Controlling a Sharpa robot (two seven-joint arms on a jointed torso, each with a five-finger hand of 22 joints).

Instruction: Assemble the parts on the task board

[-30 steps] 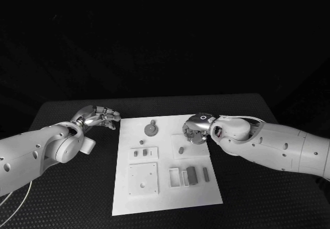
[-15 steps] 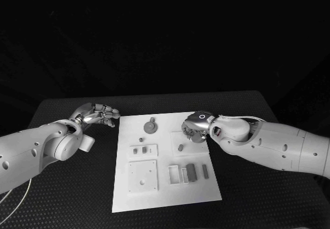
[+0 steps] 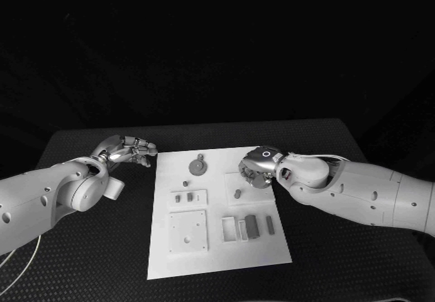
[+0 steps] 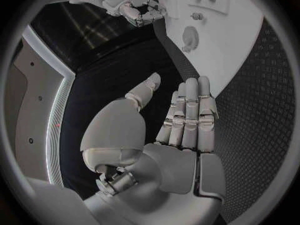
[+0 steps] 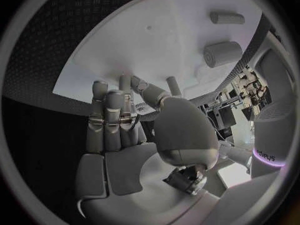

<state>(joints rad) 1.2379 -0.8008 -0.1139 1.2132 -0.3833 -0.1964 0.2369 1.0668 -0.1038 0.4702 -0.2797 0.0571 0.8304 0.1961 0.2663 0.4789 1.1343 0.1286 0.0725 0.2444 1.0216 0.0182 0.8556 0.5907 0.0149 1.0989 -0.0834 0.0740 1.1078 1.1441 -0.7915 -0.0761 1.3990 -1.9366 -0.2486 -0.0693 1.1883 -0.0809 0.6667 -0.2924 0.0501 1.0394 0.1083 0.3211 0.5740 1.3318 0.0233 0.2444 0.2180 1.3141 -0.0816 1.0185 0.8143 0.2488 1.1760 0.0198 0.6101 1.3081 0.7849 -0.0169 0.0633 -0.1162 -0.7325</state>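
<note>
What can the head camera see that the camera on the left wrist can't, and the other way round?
Head view alone: the whole task board, with its near square plate, the slotted blocks beside it, and both white arms reaching in from the sides.

Left wrist view alone: the inner side of the left hand, fingers straight and close together, thumb apart, holding nothing.

Both: the board's far end with the round part, and the right hand curled over the board.
</note>
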